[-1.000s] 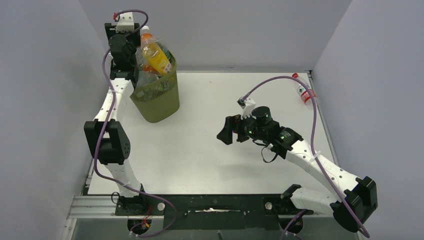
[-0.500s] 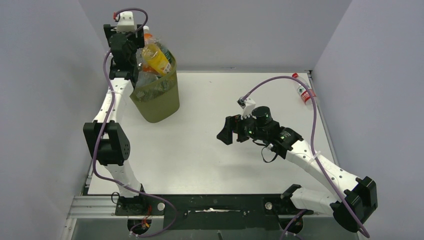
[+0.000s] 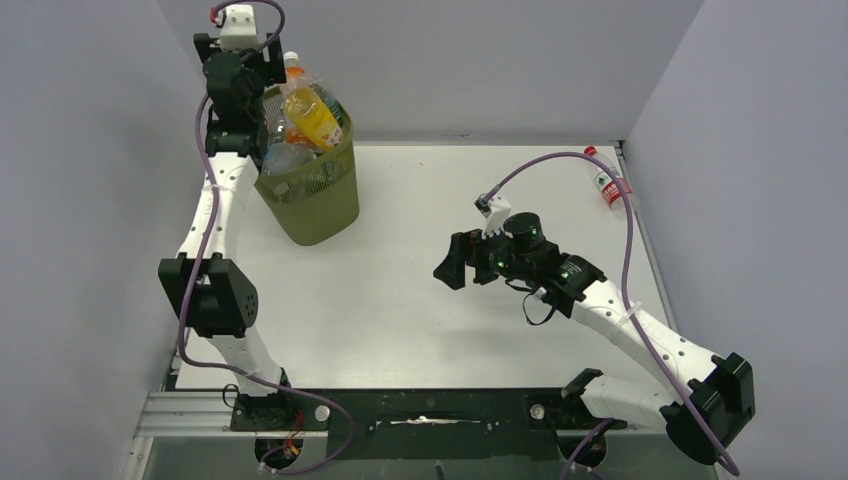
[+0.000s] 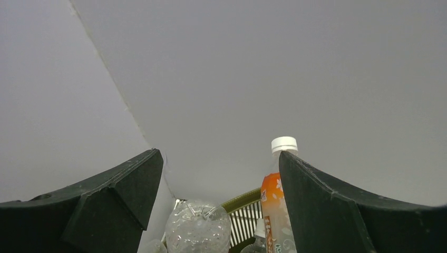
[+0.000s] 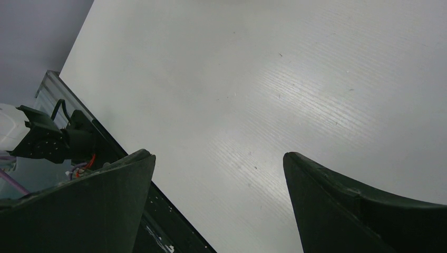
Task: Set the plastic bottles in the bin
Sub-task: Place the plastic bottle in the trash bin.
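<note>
as the left gripper (image 4: 219,154) gapes, orange bottle (image 4: 271,203) near one finger, in bin (image 4: 243,211)

Top: high behind the bases, looking down on whole table (image 3: 400,330). Left wrist: close over bin (image 4: 240,200) rim, facing wall (image 4: 263,79). Right wrist: low, facing table's near-left edge. Top view shares both.

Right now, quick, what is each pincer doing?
Left pincer: open, holding nothing.
Right pincer: open, holding nothing.
</note>
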